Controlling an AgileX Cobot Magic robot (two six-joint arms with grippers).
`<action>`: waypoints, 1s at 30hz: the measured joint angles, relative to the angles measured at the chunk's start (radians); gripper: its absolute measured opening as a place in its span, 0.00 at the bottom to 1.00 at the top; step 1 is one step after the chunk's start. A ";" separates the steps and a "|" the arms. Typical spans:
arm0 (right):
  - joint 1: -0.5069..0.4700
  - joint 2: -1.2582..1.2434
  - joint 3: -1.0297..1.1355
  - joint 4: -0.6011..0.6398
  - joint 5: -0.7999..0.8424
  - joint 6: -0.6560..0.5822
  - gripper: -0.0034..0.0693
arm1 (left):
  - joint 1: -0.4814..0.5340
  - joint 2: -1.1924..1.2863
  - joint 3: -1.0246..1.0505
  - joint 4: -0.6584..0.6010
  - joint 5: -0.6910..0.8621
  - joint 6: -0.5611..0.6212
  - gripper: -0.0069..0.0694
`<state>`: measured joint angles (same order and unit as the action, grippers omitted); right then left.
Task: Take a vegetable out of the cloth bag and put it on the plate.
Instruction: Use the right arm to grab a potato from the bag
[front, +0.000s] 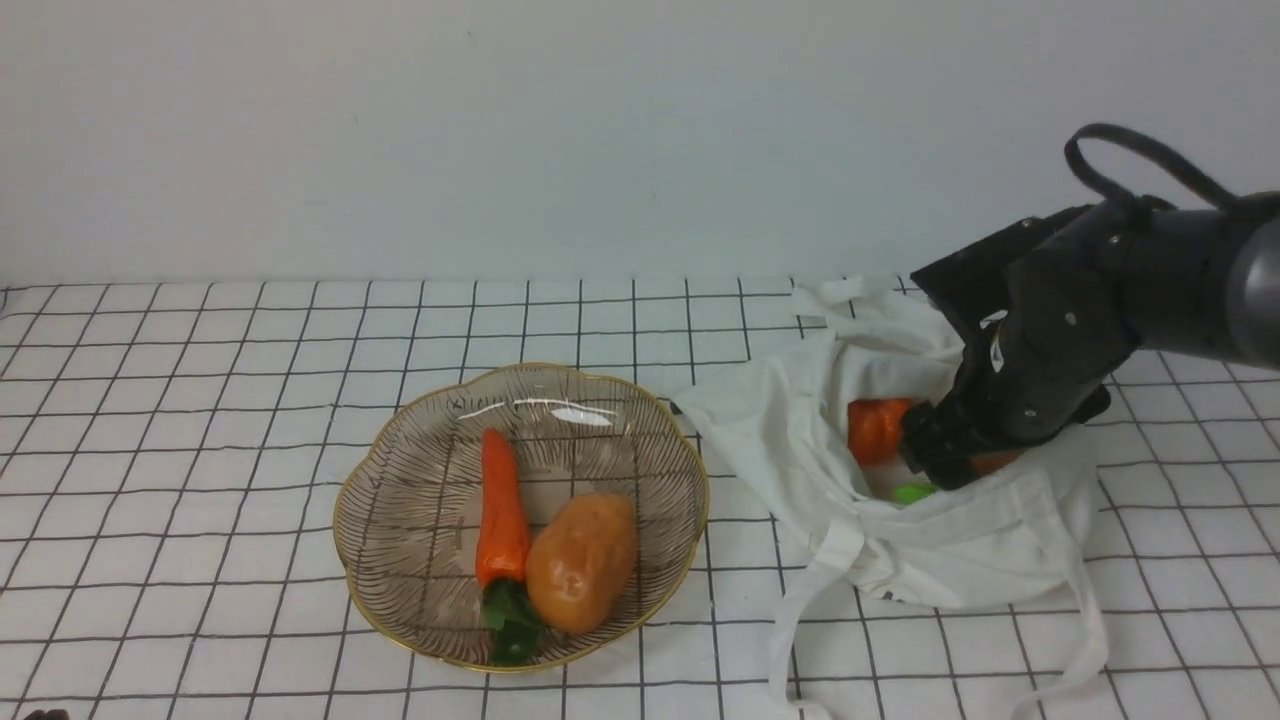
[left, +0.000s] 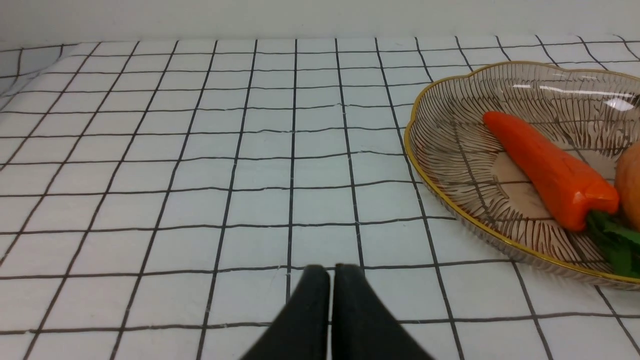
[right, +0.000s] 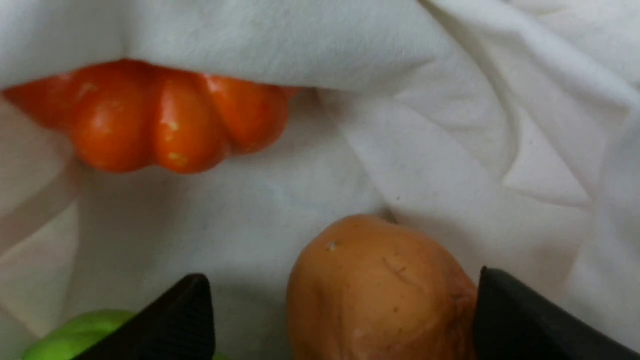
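Front view has a white checked cloth (front: 200, 420) covering the whole table. On it, at about 4 o'clock from the middle, the floppy white bag (front: 960, 560) lies slumped with its mouth gaping and its straps trailing toward 6 o'clock. At 7 o'clock from the middle sits the plate (front: 420, 440), just beside the bag's edge. The right claw (front: 935, 455) reaches in from 3 o'clock, down into the bag's mouth. On the plate a big potato (front: 582, 560) lies at 5 o'clock, touching a carrot (front: 500, 510) on its 9 o'clock side; the carrot's green top points to 6 o'clock. Inside the bag a pumpkin (front: 875, 430) shows at 9 o'clock of the claw, partly under a fold. The small potato (right: 380, 290) lies in the bag between the claw's wide-spread fingers: one finger (right: 525, 320) is right at its side, the other stands apart from it, over a green piece (right: 75, 335). The left claw (left: 331, 280), closed tip to tip on nothing, sits low over the cloth with the plate off to one side.
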<state>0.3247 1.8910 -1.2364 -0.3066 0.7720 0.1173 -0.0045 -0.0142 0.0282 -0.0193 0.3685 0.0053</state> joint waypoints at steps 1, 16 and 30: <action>0.000 0.013 -0.001 -0.010 0.000 0.003 0.92 | 0.000 0.000 0.000 0.000 0.000 0.000 0.08; 0.000 0.051 -0.025 -0.017 0.029 0.006 0.73 | 0.000 0.000 0.000 0.000 0.000 0.000 0.08; 0.000 -0.102 -0.202 0.155 0.172 -0.005 0.73 | 0.000 0.000 0.000 0.000 0.000 0.000 0.08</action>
<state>0.3247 1.7886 -1.4386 -0.1519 0.9437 0.1119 -0.0045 -0.0142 0.0282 -0.0193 0.3685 0.0053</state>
